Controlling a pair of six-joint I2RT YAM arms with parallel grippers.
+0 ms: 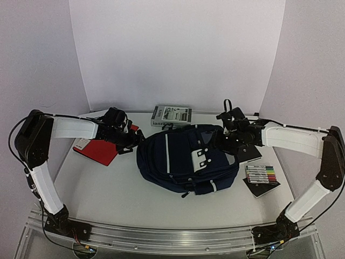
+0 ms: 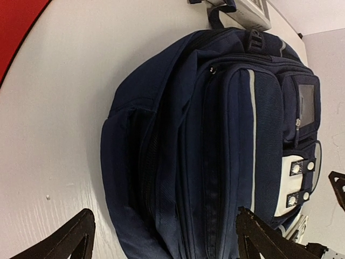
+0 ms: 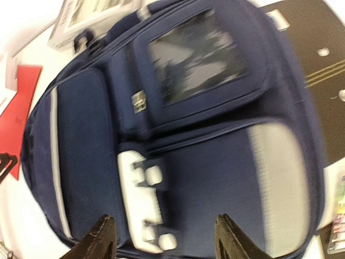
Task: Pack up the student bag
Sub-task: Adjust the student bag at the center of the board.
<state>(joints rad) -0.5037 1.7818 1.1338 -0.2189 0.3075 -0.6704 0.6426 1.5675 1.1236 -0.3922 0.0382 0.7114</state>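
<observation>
Farthest left on the white table (image 1: pixel 108 199) lies a red folder (image 1: pixel 96 150), partly under the left arm's wrist. Just right of it, the left gripper (image 1: pixel 131 141) hangs at the left edge of the bag (image 1: pixel 178 162). Its wrist camera shows the two dark fingers (image 2: pixel 75 237) spread wide with the bag's side panel between them; whether they touch the fabric cannot be told.

The bag is navy blue and lies flat in the middle of the table, front side up. A white stripe runs along it, and a pale flap with two buckles (image 1: pixel 202 157) sits toward its right half. Behind the bag, near the back wall, lies a book (image 1: pixel 171 115), touching or almost touching the bag's top handle.

At the bag's upper right edge, the right gripper (image 1: pixel 225 141) hovers over the front pocket. Its fingers (image 3: pixel 102 237) are also spread wide and hold nothing; that wrist view is blurred. A black pad (image 1: pixel 250 154) lies beside the bag there, and nearer the front sits a pack of coloured markers (image 1: pixel 261 174).
</observation>
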